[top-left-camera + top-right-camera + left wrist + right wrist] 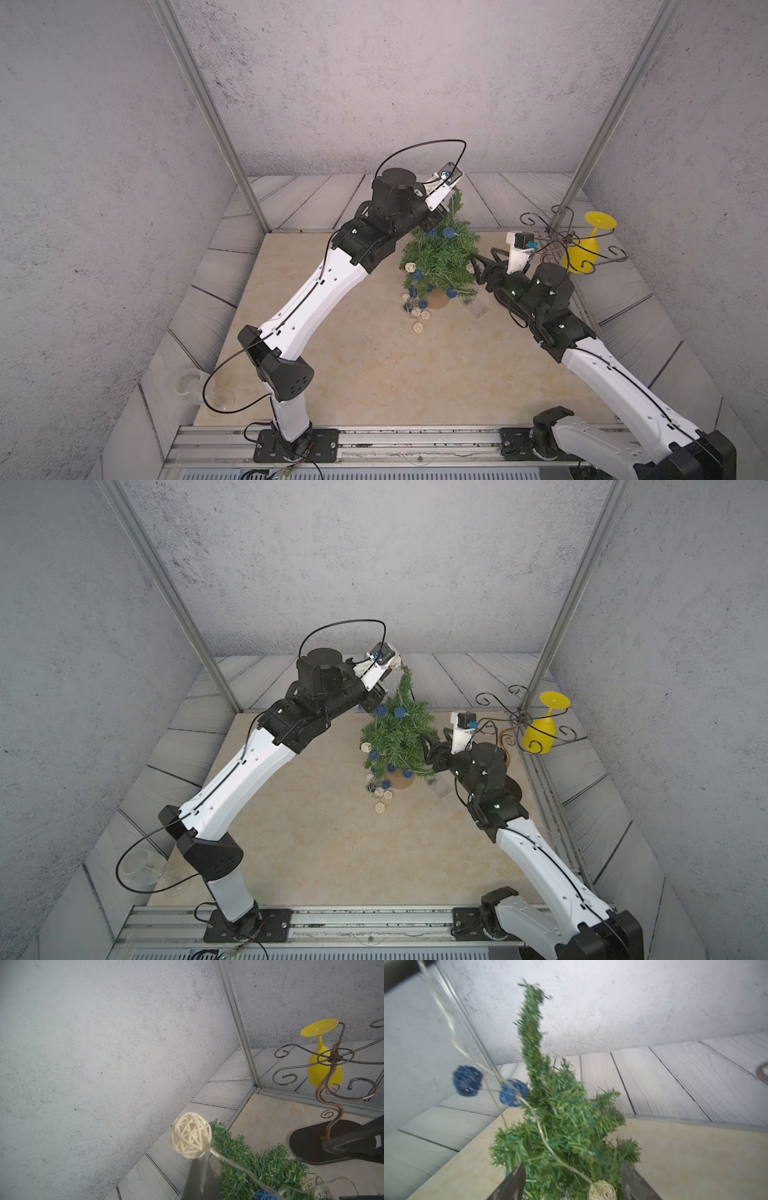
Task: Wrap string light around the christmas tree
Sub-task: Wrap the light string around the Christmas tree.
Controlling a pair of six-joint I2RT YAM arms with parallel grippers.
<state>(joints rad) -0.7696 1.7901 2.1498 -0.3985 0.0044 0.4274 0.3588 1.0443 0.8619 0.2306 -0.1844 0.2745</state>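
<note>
Standing on the surface (353,353), the tree (440,257) carries the string light (191,1135) over its branches; left gripper (200,1167) clenches its wire beside the treetop, right gripper (573,1165) hangs open against lower branches.

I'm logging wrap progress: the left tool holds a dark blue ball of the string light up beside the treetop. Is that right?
Not quite. The ball at the left tool is cream-white, not dark blue; the left wrist view shows it. It does belong to the string light and is held up beside the top of the christmas tree.
</note>
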